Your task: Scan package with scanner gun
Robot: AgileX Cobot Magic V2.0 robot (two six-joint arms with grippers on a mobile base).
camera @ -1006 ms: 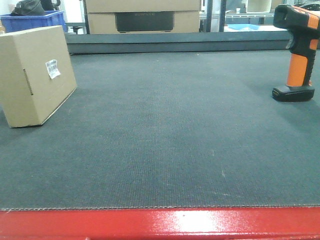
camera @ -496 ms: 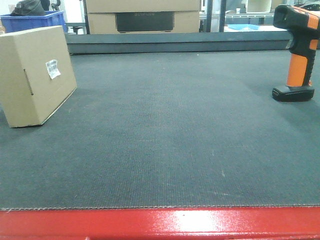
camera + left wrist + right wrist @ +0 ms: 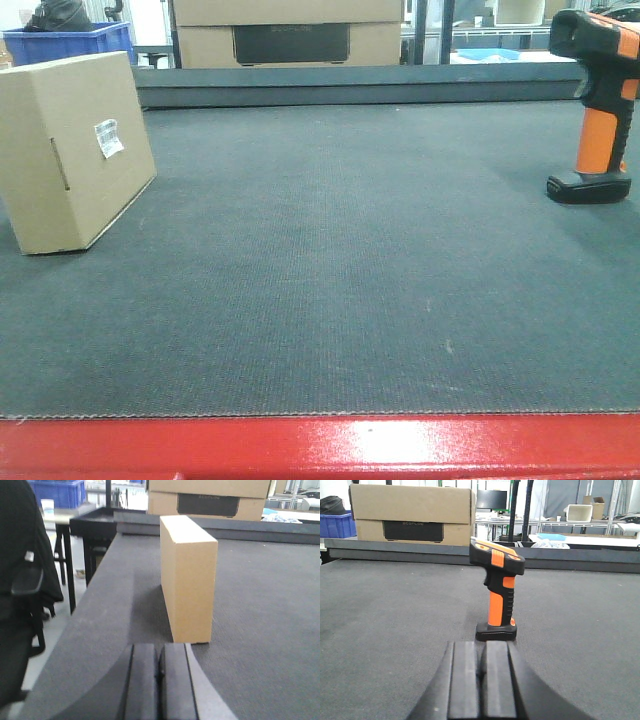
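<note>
Wide bench covered in dark grey woven matting, edged in red along the near side, with a low dark ledge across the far side. Beyond that ledge, larger brown cartons stacked, one bearing a dark panel; blue bin at far left holding something black. On the bench at far left, the package, a plain brown cardboard box standing on edge and turned at an angle, small white barcode label on its right-facing face. Seen from the left wrist, same package upright, narrow end toward the camera, just beyond the left gripper, not touching it. Left gripper fingers pressed together, nothing between them, low over the matting near the bench's left edge. At far right, well apart from the package, the scanner gun standing upright on its black flat base, orange handle, black head pointing left. From the right wrist, scanner gun straight ahead, just past the right gripper. Right gripper likewise closed with fingers together, holding nothing, not touching the scanner's base.
</note>
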